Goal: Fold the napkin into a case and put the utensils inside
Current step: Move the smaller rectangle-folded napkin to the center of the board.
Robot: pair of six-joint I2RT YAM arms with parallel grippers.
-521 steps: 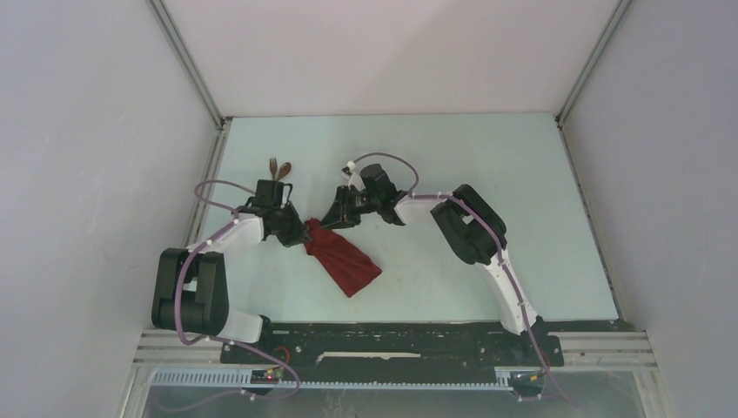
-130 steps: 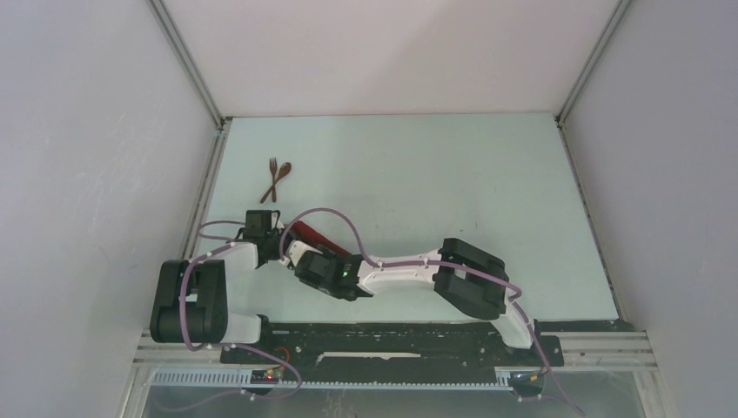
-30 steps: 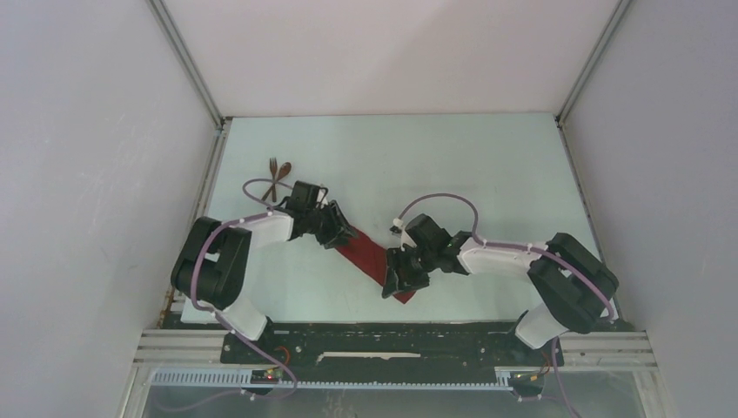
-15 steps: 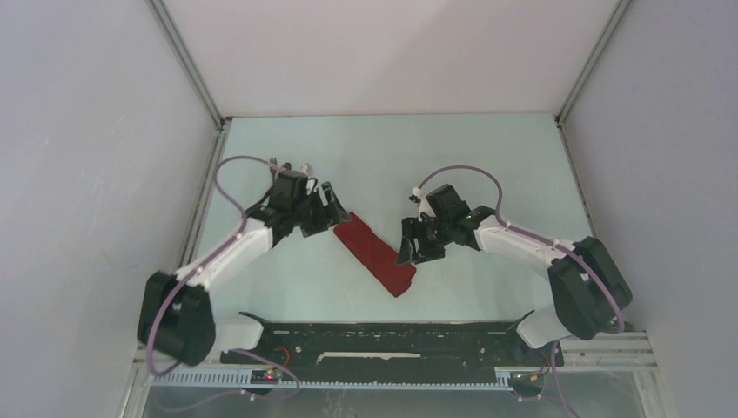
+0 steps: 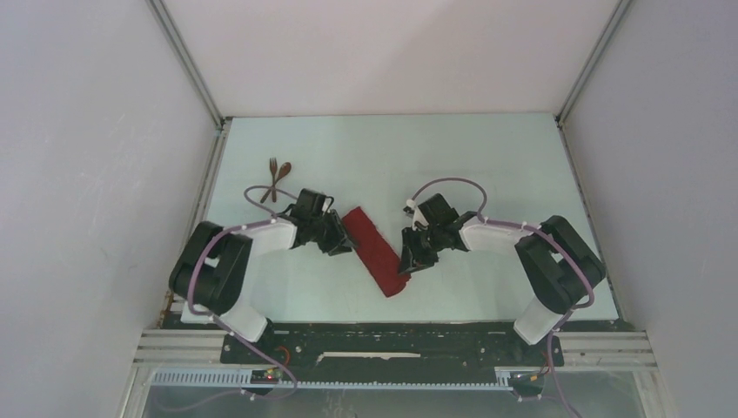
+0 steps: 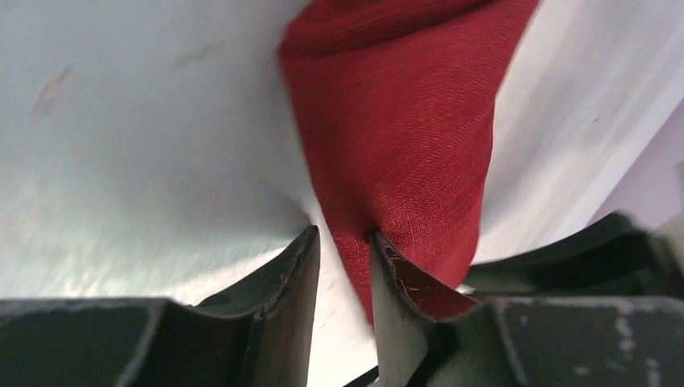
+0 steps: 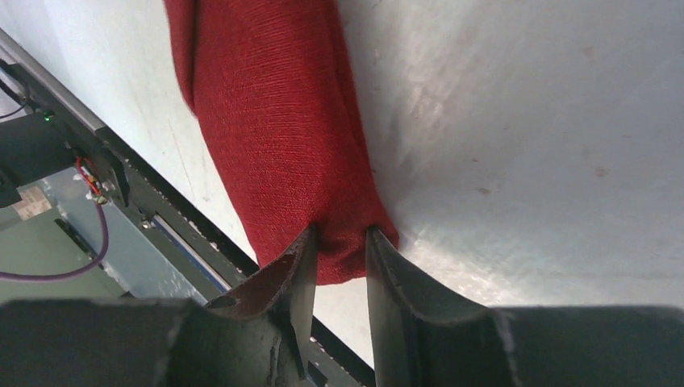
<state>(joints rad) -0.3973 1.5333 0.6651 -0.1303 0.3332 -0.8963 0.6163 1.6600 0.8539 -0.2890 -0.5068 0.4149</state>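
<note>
The napkin point(image 5: 374, 248) lies as a narrow dark red strip, the case, running diagonally across the table's middle. My left gripper point(image 5: 344, 244) is at its far left edge. In the left wrist view the left gripper point(image 6: 343, 234) has its jaws close together, and the napkin's point(image 6: 395, 121) edge is pinched at the tips. My right gripper point(image 5: 407, 261) is at the strip's near right side. The right wrist view has the right gripper point(image 7: 340, 234) closed on the napkin's point(image 7: 274, 105) end. The utensils point(image 5: 278, 172), a dark fork and spoon, lie crossed at the far left.
The black base rail point(image 5: 392, 335) runs along the near table edge, and the same rail point(image 7: 121, 185) is close in front of the strip's near end. Grey enclosure walls stand on the left, right and far sides.
Both grippers dropped from beside the strip onto it and their jaws narrowed. The left one came down and inward to the strip's upper edge. The right one moved to its near end.
</note>
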